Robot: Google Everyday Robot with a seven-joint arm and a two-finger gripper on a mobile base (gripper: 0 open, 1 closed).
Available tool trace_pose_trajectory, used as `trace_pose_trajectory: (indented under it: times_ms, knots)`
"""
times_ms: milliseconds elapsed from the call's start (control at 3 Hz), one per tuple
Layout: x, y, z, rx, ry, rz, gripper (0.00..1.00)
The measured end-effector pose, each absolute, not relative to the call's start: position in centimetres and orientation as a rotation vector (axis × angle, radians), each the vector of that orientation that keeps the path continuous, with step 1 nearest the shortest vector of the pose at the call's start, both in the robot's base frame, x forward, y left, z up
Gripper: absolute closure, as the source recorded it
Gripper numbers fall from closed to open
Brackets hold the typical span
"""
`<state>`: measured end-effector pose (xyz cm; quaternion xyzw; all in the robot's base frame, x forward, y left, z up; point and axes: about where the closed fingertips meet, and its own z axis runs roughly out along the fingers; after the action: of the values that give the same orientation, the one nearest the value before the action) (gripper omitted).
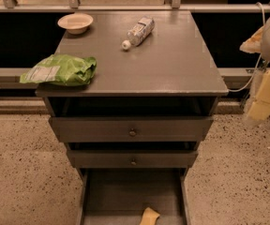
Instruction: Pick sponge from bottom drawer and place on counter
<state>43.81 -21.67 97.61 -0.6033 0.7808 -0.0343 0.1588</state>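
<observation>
One sponge (149, 216) slants back-right in bottom drawer (125, 191), gripper (259, 108) far right.

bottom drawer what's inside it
Only the sponge shows in the bottom drawer, near its front, cut off by the frame. Its back lies hidden under upper drawers. The gripper hangs far right.

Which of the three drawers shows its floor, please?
The bottom drawer, holding the sponge; the two knobbed drawers above show only fronts. The gripper hangs at the far right.

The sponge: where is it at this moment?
In the camera view the sponge lies on the floor of the open bottom drawer, at the picture's lower edge. The gripper hangs far from it at the picture's right edge, beside the counter.
</observation>
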Motion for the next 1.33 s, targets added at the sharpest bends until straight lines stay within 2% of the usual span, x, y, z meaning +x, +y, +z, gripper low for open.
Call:
trace_pose_trajectory:
  times_ms: [667,1000,1333]
  knots:
    - [43.7,-21.2,95.9,-1.711,2.204,-0.071,0.0]
    - [41.5,-18.6,86.8,-1.662,2.147,0.144,0.0]
    - [39.8,-17.7,74.1,-1.553,2.188,0.415,0.0]
